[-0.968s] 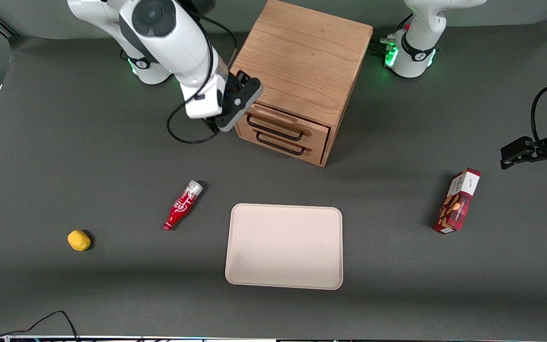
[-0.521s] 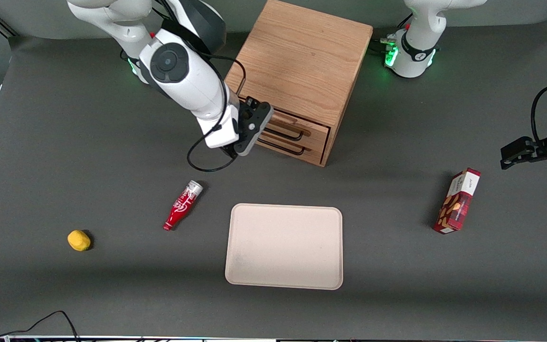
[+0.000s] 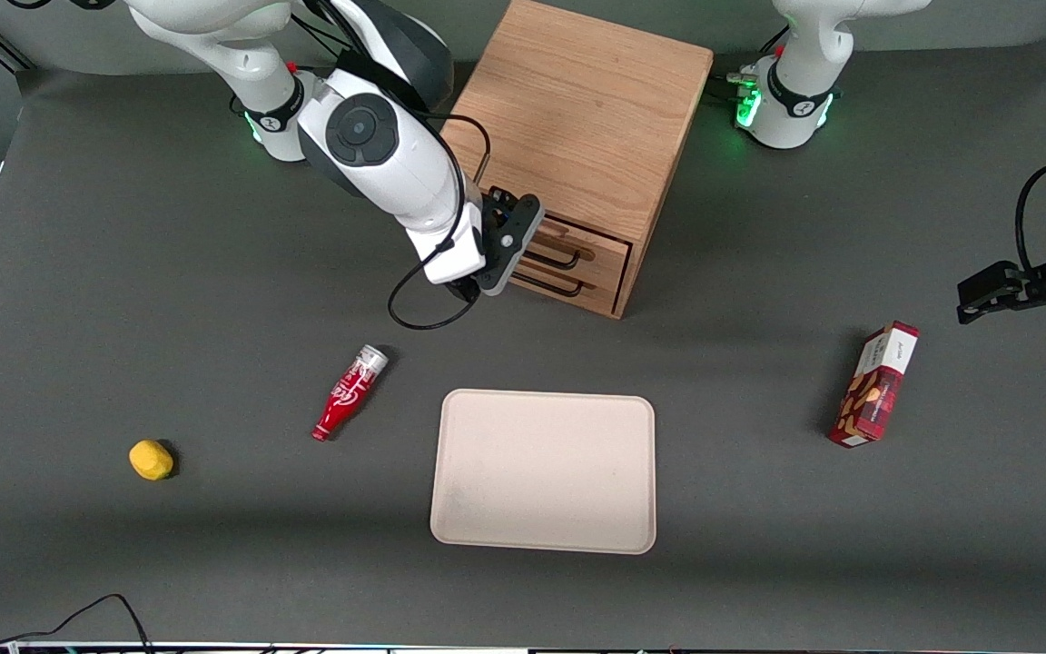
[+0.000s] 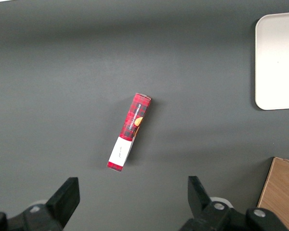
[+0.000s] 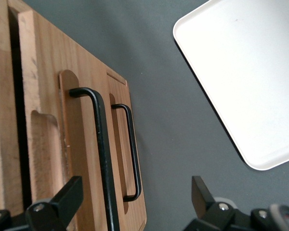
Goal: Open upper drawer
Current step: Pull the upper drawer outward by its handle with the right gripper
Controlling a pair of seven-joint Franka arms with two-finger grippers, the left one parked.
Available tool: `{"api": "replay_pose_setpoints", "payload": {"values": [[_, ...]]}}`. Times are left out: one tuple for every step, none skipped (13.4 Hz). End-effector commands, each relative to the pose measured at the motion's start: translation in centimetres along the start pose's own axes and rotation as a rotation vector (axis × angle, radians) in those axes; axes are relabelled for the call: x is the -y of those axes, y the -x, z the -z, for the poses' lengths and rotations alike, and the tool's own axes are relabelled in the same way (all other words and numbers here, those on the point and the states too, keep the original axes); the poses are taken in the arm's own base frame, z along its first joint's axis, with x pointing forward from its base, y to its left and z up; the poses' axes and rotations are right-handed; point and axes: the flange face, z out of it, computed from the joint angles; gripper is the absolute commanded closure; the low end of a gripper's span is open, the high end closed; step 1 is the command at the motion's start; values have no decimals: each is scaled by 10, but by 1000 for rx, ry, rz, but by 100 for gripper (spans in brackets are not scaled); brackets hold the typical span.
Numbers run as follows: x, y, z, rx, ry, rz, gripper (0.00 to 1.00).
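Observation:
The oak cabinet point(image 3: 577, 118) stands at the back middle of the table. The upper drawer point(image 3: 605, 254) has a black wire pull point(image 3: 561, 254); the lower drawer point(image 3: 603, 291) sits below it. My right gripper point(image 3: 514, 241) is right in front of the drawer fronts, covering the pulls' ends nearest the working arm. In the right wrist view the gripper point(image 5: 133, 197) is open. The upper drawer's pull point(image 5: 102, 154) runs between the fingers, close to one fingertip point(image 5: 62, 197). The lower pull point(image 5: 131, 149) also lies within the gap. Nothing is gripped.
A beige tray point(image 3: 543, 470) lies nearer the front camera than the cabinet; it also shows in the right wrist view point(image 5: 241, 77). A red bottle point(image 3: 349, 392) and a yellow object point(image 3: 151, 460) lie toward the working arm's end. A red snack box point(image 3: 877, 384) lies toward the parked arm's end.
My right gripper has moved from beside the cabinet's corner to directly in front of the drawer fronts, and a little nearer the front camera. The drawers have not moved.

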Motion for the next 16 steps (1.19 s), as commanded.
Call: {"api": "replay_pose_setpoints", "payload": {"values": [[3,1,-14,-8,24,32,0],[1,1,-18,-7,24,34,0],[0,1,-22,-2,24,35,0],[-1,2,-24,1,33,42,0],[-2,2,-26,-1,36,46,0],[-3,1,-28,-1,35,52,0],[-6,2,-32,-1,34,56,0],[-8,1,-35,-8,44,64,0],[-12,1,-40,-7,45,66,0],[-15,0,-40,-12,49,64,0],[-20,1,-39,-12,54,68,0],[-24,2,-38,-12,57,82,0],[-30,3,-37,-13,62,79,0],[-35,4,-37,-13,67,71,0],[-42,6,-36,-11,72,60,0],[-52,6,-31,-19,83,47,0]]}}
